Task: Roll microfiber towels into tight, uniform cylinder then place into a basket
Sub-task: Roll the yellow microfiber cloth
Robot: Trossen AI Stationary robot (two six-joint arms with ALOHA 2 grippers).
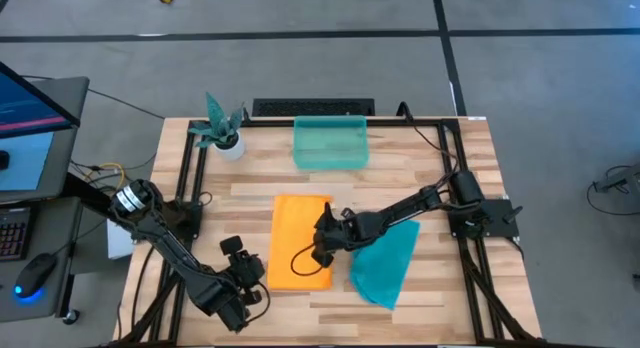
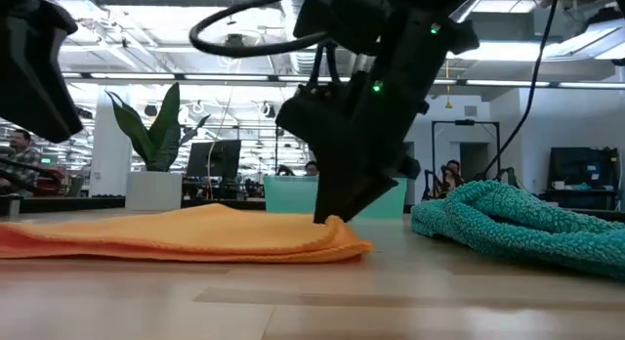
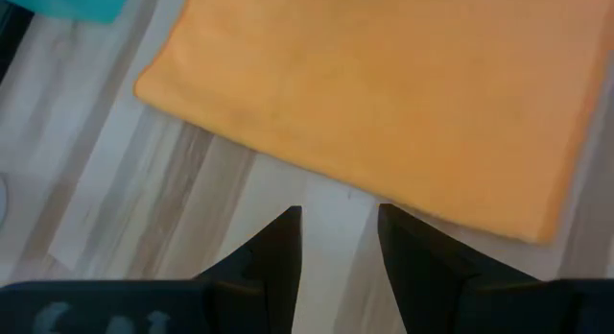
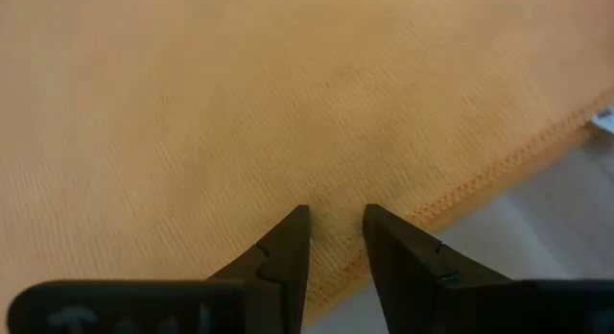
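While the orange towel [image 1: 302, 242] lies flat near the middle of the table [image 1: 430, 158], the right gripper [image 1: 322, 256] presses its tips down at the towel's right-hand edge, about midway along it. Right wrist view: fingers [image 4: 288, 240] narrowly parted, a slim gap between them, resting on the cloth by its stitched hem; whether any fabric is actually pinched, cannot tell. Left gripper [image 3: 338, 240] hovers just off the towel's near-left corner, jaws partly open over bare wood, holding nothing. Teal towel [image 1: 385, 263] sits rumpled just to the right of the orange one, under the right arm, unrolled. Basket [image 1: 331, 143] stands at the far edge of the table, well apart from both towels, nothing seen in it; a potted plant [image 1: 222, 128] is off to its left. Judged step: finishing the already folded orange towel; the task looks well under way. Next move likely calls for the right gripper to leave the orange towel flat and go to the teal one.
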